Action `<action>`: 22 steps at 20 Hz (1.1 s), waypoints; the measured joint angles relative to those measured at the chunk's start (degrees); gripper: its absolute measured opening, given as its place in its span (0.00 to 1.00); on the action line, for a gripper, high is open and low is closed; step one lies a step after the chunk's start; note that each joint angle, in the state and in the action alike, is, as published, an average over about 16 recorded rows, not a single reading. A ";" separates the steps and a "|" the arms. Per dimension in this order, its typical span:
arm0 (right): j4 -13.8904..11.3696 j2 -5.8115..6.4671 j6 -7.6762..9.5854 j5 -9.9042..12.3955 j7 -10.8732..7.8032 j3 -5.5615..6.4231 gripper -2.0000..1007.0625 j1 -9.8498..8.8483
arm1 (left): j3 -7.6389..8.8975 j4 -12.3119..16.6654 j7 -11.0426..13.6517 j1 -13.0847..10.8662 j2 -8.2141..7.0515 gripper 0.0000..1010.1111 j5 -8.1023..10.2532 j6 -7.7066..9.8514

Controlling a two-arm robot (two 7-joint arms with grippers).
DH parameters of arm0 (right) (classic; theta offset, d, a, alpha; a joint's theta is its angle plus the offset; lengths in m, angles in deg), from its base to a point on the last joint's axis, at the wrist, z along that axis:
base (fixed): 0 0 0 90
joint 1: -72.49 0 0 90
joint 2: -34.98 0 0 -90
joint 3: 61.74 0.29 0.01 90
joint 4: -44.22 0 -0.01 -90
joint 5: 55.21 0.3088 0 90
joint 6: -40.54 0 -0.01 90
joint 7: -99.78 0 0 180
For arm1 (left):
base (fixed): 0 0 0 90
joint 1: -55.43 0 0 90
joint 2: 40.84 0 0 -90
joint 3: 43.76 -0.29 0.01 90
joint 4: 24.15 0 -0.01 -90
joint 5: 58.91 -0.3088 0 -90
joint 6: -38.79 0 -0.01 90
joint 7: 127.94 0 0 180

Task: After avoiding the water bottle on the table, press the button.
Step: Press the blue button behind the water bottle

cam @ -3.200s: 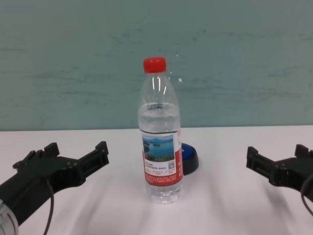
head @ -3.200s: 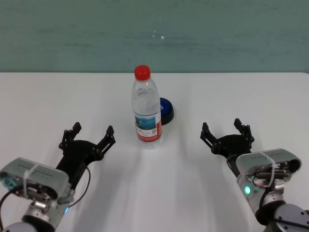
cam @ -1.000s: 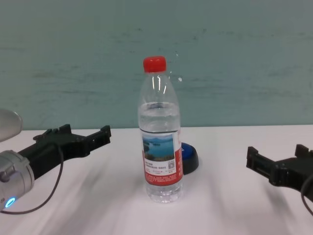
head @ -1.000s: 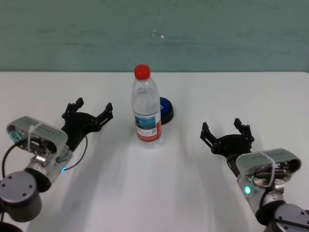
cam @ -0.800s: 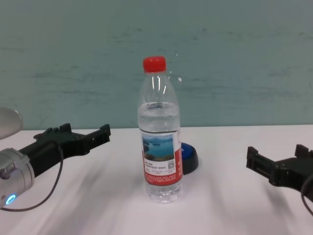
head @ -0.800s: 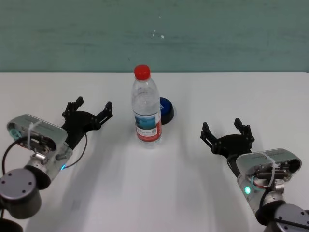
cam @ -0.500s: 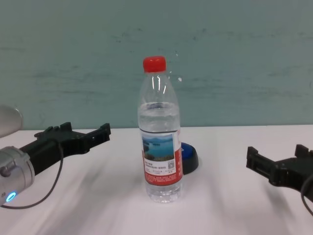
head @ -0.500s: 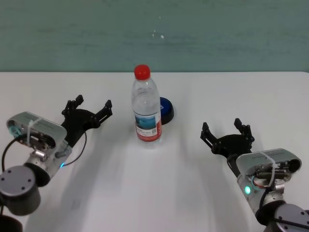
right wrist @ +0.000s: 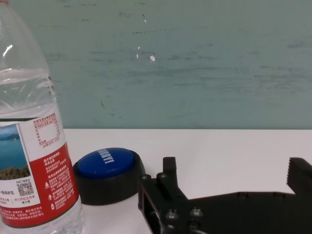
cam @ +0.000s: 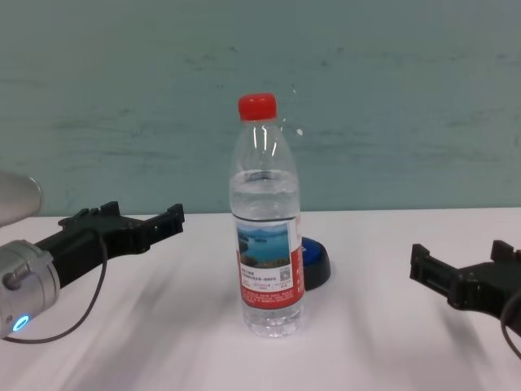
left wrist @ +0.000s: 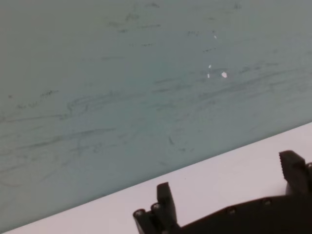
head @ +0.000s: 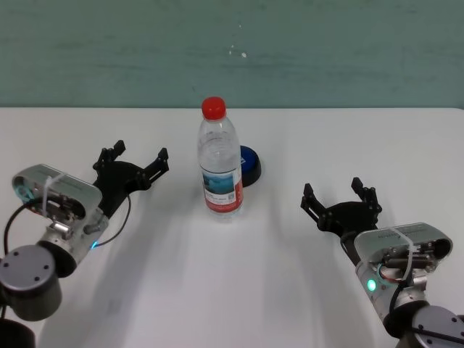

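Note:
The water bottle (head: 220, 166) stands upright mid-table, clear with a red cap; it also shows in the chest view (cam: 267, 228) and the right wrist view (right wrist: 34, 141). The blue button (head: 249, 165) sits just behind it to the right, partly hidden by the bottle in the chest view (cam: 315, 262) and plain in the right wrist view (right wrist: 108, 171). My left gripper (head: 136, 159) is open and empty, raised left of the bottle and well apart from it, also in the chest view (cam: 134, 220). My right gripper (head: 341, 195) is open and empty, right of the bottle near the table's front.
The white table (head: 290, 145) runs back to a teal wall (head: 326, 51). The left wrist view shows only the wall and the table's far edge (left wrist: 234, 168) beyond the gripper's fingers.
My left gripper has come down and moved forward and a little left over the last seconds, staying open. The right arm, bottle and button have not moved.

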 joint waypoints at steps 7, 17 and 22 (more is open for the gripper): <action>0.00 0.00 0.00 0.00 0.00 0.00 1.00 0.00 | -0.22 -0.29 -0.14 0.51 -0.04 1.00 -0.27 0.45; 0.00 0.00 0.00 0.00 0.00 0.00 1.00 0.00 | -0.85 -1.50 0.50 1.98 -0.16 1.00 -0.44 0.57; 0.00 0.00 0.00 0.00 0.00 0.00 1.00 0.00 | -1.37 -2.30 0.93 2.91 -0.19 1.00 -0.55 0.49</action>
